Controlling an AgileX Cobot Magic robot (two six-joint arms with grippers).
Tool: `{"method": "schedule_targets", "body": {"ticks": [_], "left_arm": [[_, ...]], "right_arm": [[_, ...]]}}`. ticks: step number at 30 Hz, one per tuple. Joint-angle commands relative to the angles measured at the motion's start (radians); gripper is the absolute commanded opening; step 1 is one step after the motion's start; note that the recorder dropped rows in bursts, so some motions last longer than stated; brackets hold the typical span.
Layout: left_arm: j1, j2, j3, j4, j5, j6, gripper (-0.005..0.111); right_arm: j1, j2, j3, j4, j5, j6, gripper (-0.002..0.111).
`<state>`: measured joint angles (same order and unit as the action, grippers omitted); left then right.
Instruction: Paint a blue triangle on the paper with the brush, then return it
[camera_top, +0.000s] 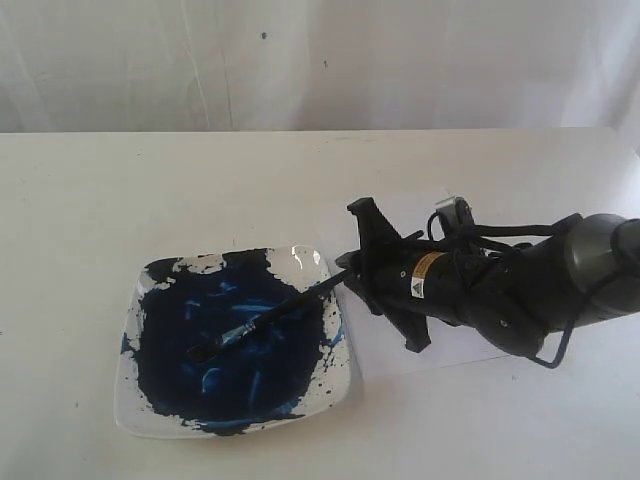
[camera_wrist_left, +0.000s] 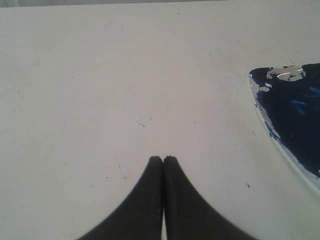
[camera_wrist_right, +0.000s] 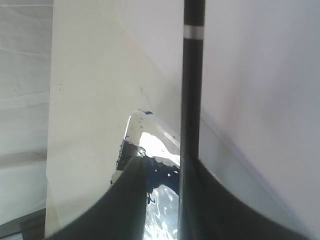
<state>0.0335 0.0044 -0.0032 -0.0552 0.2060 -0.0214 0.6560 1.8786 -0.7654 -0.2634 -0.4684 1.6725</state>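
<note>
My right claw (camera_top: 348, 278) reaches in from the right to the dish (camera_top: 300, 258) at its right-hand edge. Its jaws stand apart, with the end of the brush (camera_top: 265, 315) between them. In my right wrist view the black handle (camera_wrist_right: 192, 100) runs along one finger (camera_wrist_right: 215, 200), and a gap shows between it and the other finger, so nothing is clamped. The brush slants across the dish: its bristle tip is down in the dark blue paint near the middle, the silver ferrule sits just behind it, and the handle crosses the rim towards my claw. The paper (camera_top: 400, 355) lies flat on the table (camera_top: 200, 190) just right of the dish, with my arm over much of it. My left claw (camera_wrist_left: 163, 161) hangs over bare table with its jaws pressed together, holding nothing — a painted corner of the dish (camera_wrist_left: 285, 100) lies nearby.
</note>
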Motion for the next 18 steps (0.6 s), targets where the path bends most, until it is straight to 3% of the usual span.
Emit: {"method": "schedule_targets", "body": {"ticks": [1,11,18], "left_arm": [[0.003,-0.004,0.003,-0.010,-0.003,-0.001,0.000],[0.003,-0.004,0.003,-0.010,-0.003,-0.001,0.000],[0.003,-0.004,0.003,-0.010,-0.003,-0.001,0.000]], "right_arm": [[-0.020,-0.010,-0.024,-0.015,0.070,-0.010,0.025],[-0.048,-0.011,-0.045,-0.123,0.113,0.071,0.025],[-0.048,-0.011,-0.105,-0.226,0.185,0.119,0.017]]}}
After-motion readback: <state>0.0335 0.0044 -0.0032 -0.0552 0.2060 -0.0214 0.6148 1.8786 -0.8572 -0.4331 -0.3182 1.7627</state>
